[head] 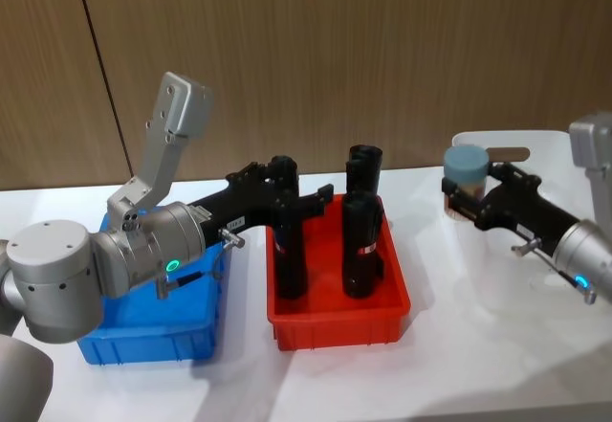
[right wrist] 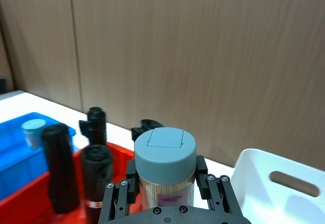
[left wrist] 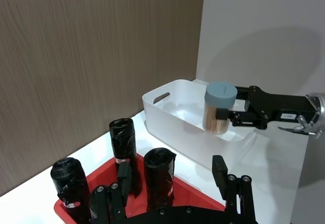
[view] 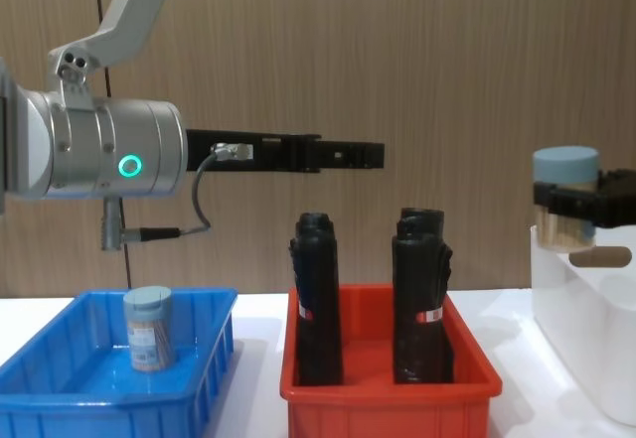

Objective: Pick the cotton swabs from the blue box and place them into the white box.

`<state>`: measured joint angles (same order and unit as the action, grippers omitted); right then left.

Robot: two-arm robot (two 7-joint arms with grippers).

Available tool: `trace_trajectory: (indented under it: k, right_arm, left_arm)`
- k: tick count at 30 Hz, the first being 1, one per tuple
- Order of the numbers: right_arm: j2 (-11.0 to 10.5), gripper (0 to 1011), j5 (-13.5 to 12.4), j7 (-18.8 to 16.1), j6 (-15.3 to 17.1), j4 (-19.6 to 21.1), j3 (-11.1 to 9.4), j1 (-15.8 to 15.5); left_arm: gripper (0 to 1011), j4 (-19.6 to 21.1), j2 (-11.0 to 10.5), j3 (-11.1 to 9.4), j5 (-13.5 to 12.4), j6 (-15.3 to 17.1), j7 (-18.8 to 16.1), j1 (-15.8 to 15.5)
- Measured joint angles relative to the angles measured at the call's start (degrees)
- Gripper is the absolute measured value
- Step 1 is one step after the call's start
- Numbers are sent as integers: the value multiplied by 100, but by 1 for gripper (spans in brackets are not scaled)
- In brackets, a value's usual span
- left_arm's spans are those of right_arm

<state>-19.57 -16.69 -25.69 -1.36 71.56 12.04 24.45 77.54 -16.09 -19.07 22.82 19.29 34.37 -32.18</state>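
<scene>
My right gripper (head: 464,197) is shut on one jar of cotton swabs (head: 467,168), clear with a grey-blue lid. It holds the jar upright in the air over the white box's (head: 535,144) near-left rim. The held jar (left wrist: 218,107) hangs above the white box (left wrist: 172,102) in the left wrist view, and it (right wrist: 165,165) sits between the fingers in the right wrist view. A second jar of cotton swabs (view: 149,329) stands in the blue box (view: 60,398). My left gripper (head: 304,181) is open and empty, stretched out above the red bin.
A red bin (head: 339,331) sits between the blue box (head: 143,341) and the white box, holding four tall black cylinders (view: 318,299) with red-white labels. A wood-panelled wall runs along the back. The white tabletop shows in front of the bins.
</scene>
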Motion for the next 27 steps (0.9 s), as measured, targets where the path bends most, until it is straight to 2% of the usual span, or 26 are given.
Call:
trace_trajectory:
  k: [5,17,27]
  right_arm:
    - [23,677,157,43,-72,-314,-31,249]
    - [89,677,528,165,-264,-1452,-147,945]
    - [105,677,575,151,-296,-2092,-242,1288]
  left_arm:
    - [1004,0,0,-1,0,0,0,0]
    - [1004,0,0,0,0,0,0,0]
    - [1004,0,0,0,0,0,0,0]
